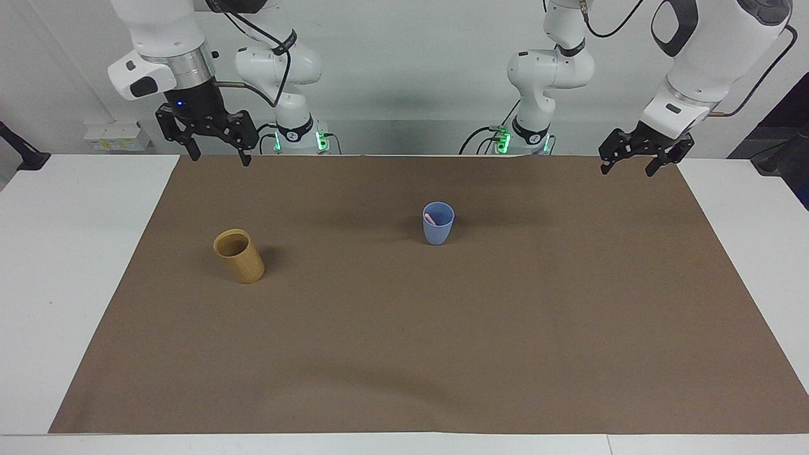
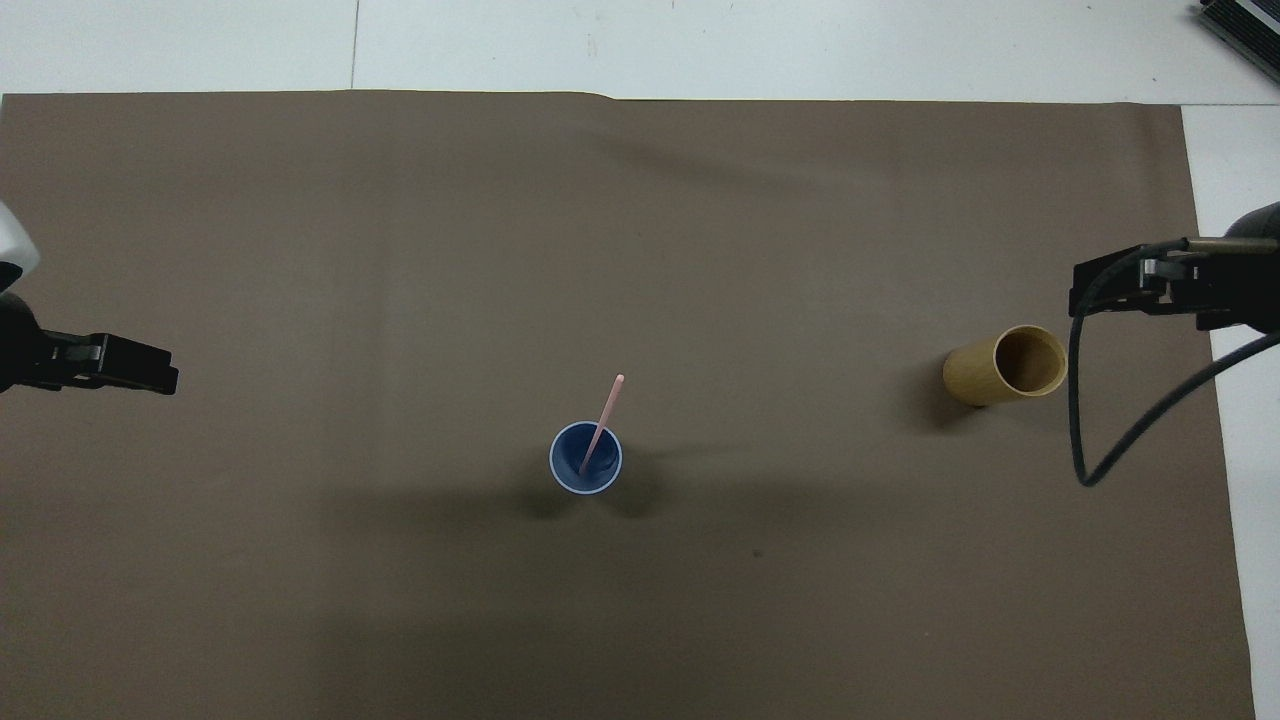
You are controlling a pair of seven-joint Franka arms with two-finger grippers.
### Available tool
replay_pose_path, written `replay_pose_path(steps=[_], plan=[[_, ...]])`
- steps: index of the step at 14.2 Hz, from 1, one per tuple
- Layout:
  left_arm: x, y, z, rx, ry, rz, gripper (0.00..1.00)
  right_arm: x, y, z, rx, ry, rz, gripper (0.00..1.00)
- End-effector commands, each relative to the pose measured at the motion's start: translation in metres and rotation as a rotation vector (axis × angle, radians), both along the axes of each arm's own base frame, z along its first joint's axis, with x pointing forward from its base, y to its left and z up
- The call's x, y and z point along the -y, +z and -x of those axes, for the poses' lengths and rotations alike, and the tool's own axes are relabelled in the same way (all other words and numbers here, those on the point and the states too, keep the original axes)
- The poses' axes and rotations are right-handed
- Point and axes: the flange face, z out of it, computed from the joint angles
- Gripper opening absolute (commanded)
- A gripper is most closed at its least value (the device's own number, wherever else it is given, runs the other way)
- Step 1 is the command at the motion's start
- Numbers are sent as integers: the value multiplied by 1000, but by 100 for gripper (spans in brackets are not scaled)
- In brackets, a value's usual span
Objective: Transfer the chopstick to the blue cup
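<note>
The blue cup (image 1: 438, 223) stands upright mid-mat, nearer to the robots than the mat's middle; it also shows in the overhead view (image 2: 585, 457). One thin pale pink chopstick (image 2: 603, 418) stands in it and leans away from the robots; only its tip (image 1: 430, 219) shows in the facing view. My right gripper (image 1: 217, 160) is open and empty, up in the air over the mat's edge by the right arm's base. My left gripper (image 1: 627, 170) is open and empty, up over the mat's corner at the left arm's end, and waits.
A tan-yellow cylindrical cup (image 1: 239, 256) stands toward the right arm's end of the table, and nothing shows inside it (image 2: 1005, 365). A brown mat (image 1: 404, 354) covers the white table. The right arm's black cable (image 2: 1075, 420) hangs beside the tan cup.
</note>
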Motion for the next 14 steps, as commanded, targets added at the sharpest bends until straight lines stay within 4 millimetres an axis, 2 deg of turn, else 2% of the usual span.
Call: replay_pose_path(steps=[1, 4, 7, 14], plan=[[-2, 6, 1, 4, 10, -11, 100, 6, 5, 11, -24, 29, -20, 100], [-3, 6, 1, 4, 11, -11, 100, 14, 5, 12, -28, 29, -21, 100], [-3, 6, 1, 4, 10, -11, 100, 4, 4, 16, -51, 48, -19, 100], [-2, 6, 1, 4, 8, -11, 100, 9, 2, 14, -44, 32, -20, 100]])
